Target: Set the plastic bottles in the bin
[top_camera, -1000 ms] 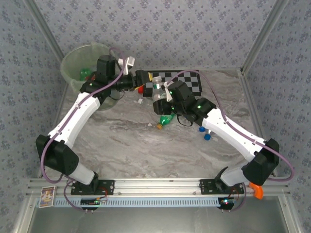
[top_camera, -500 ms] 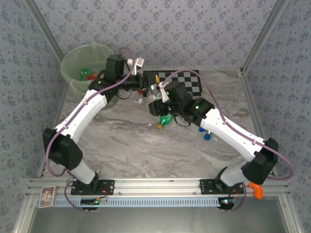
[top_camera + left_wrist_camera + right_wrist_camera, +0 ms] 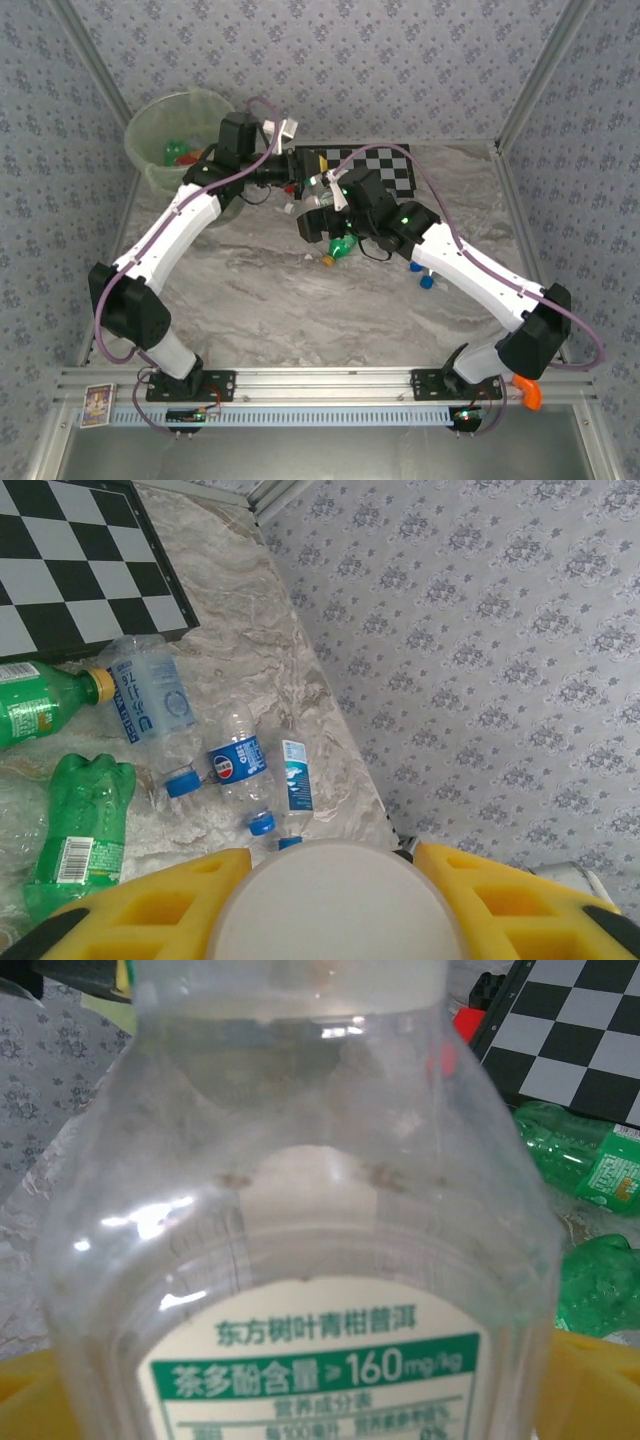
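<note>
A clear plastic bottle [image 3: 300,1210] with a green-and-cream label hangs above the table between both arms [image 3: 312,200]. Its white cap [image 3: 335,900] sits between the yellow pads [image 3: 150,910] of my left gripper [image 3: 335,915], which is shut on it. My right gripper [image 3: 300,1400] stands open around the bottle's body, its yellow fingers at the frame's far lower corners. The bin [image 3: 160,125] is at the back left, holding green and red bottles [image 3: 176,151]. More bottles lie on the table: green ones [image 3: 85,825], blue-capped clear ones [image 3: 238,765].
A black-and-white checkerboard [image 3: 375,165] lies at the back of the table behind the grippers. A green bottle [image 3: 343,247] lies under the right arm, with blue-capped ones [image 3: 421,276] further right. Patterned walls enclose the table on three sides.
My left arm moved slightly right onto the clear bottle's cap and its jaws closed on it. The right gripper's jaws spread apart around the bottle.
</note>
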`<state>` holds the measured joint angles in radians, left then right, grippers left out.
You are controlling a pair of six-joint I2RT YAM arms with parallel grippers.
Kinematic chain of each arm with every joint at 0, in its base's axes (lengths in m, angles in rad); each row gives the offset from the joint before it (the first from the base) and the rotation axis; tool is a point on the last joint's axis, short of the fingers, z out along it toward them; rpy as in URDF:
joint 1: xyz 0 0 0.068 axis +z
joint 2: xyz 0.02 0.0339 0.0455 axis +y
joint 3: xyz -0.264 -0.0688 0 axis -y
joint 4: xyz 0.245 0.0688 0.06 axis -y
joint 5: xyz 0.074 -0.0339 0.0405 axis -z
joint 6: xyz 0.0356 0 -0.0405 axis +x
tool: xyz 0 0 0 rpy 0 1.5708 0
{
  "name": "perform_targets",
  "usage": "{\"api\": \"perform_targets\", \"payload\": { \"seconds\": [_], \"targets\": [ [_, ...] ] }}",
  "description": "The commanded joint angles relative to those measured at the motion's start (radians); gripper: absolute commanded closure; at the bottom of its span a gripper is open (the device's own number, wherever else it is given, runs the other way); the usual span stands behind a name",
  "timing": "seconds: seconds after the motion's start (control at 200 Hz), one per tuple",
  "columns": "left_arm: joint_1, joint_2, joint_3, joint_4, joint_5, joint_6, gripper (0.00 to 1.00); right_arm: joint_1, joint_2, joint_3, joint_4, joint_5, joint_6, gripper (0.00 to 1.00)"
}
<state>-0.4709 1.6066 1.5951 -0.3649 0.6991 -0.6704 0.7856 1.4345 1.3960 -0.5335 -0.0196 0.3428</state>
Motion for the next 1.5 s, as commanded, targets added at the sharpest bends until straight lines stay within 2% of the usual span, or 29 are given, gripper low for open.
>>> {"api": "perform_targets", "payload": {
  "seconds": [0.0,0.265,0.465,0.68,0.92,1.119,1.219,1.384,1.494],
  "targets": [
    [0.015,-0.006,0.063,-0.026,-0.023,0.023,0.61,-0.013,-0.017,0.021,0.003,0.023,0.002,0.00],
    [0.142,-0.040,0.083,-0.039,-0.053,0.012,0.62,-0.052,-0.067,-0.007,0.043,0.032,0.012,0.00],
    [0.311,-0.060,0.138,-0.075,-0.077,0.002,0.63,-0.087,-0.089,-0.026,0.069,0.027,0.012,0.00],
    [0.477,-0.075,0.221,-0.113,-0.178,0.004,0.63,-0.117,-0.094,-0.032,0.092,0.011,0.007,0.00],
    [0.622,-0.071,0.231,-0.039,-0.261,-0.126,0.63,-0.144,-0.086,-0.030,0.108,-0.004,-0.005,0.00],
    [0.670,-0.039,0.241,-0.027,-0.444,-0.178,0.65,-0.161,-0.075,-0.032,0.136,-0.014,-0.012,0.00],
    [0.673,-0.030,0.201,0.018,-0.548,-0.255,0.65,-0.166,-0.071,-0.032,0.145,-0.016,-0.015,0.00],
    [0.670,0.010,0.135,0.137,-0.590,-0.442,0.65,-0.171,-0.065,-0.029,0.145,-0.022,-0.016,0.00],
    [0.658,0.063,0.145,0.154,-0.604,-0.534,0.65,-0.174,-0.063,-0.024,0.142,-0.020,-0.015,0.00]
  ]
}}
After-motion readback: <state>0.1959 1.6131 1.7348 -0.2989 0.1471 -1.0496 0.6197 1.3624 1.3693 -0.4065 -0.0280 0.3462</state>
